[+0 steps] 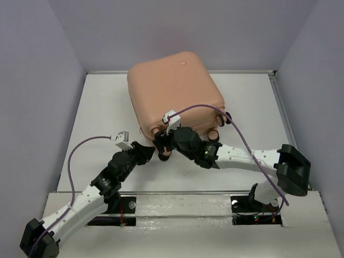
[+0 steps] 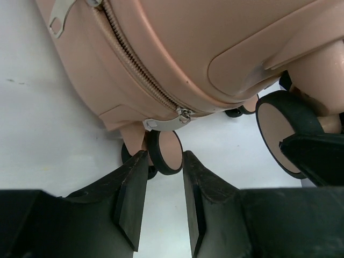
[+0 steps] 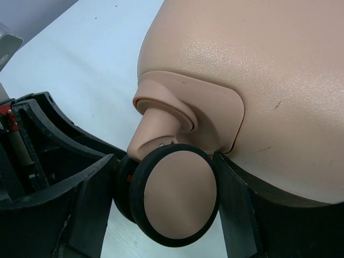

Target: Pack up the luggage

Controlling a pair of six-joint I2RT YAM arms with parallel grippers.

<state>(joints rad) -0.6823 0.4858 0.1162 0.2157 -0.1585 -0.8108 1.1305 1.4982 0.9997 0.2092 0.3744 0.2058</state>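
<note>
The left gripper (image 2: 164, 156) is released, fingers parted just short of a corner wheel (image 2: 167, 152). The right gripper (image 3: 164, 158) grasps the neighbouring wheel (image 3: 180, 196). Beyond, the zipped pink suitcase (image 1: 174, 91) lies mid-table (image 1: 102, 107), wheels facing the arms.

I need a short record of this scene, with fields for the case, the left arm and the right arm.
case: luggage closed, zipper shut, lying on white table
left arm: left gripper open, empty, tips just short of second wheel
right arm: right gripper fingers either side of caster wheel, apparently clamping it
</note>
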